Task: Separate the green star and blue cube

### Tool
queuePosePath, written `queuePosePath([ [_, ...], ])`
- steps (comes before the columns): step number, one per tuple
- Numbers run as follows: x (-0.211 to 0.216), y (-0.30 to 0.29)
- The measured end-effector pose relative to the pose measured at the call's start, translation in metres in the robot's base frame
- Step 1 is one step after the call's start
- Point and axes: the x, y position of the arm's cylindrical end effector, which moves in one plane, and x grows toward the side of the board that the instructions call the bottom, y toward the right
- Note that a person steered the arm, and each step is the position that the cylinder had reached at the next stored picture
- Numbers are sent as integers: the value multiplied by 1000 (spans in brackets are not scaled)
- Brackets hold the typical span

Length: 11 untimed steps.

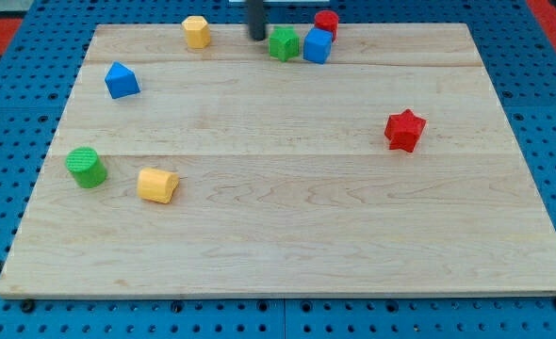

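Observation:
The green star (283,44) lies at the view's top, near the board's far edge. The blue cube (318,45) sits right beside it on the right, touching or nearly touching. My tip (257,37) is a dark rod coming down from the top edge. It stands just left of the green star, a small gap away. A red block (327,23) sits just behind the blue cube, close against it.
A yellow block (196,31) lies left of my tip at the top. A blue triangular block (121,80) is at upper left. A green cylinder (87,167) and a yellow cylinder (157,185) are at lower left. A red star (404,130) is at the right. The wooden board (287,235) sits on blue pegboard.

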Motion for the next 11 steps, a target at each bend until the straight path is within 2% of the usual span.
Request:
queuePosePath([
  [2, 23, -94],
  [3, 13, -10],
  [4, 11, 116],
  [6, 48, 24],
  [7, 47, -27],
  [8, 26, 58],
  [9, 27, 159],
  [10, 81, 136],
  [11, 101, 112],
])
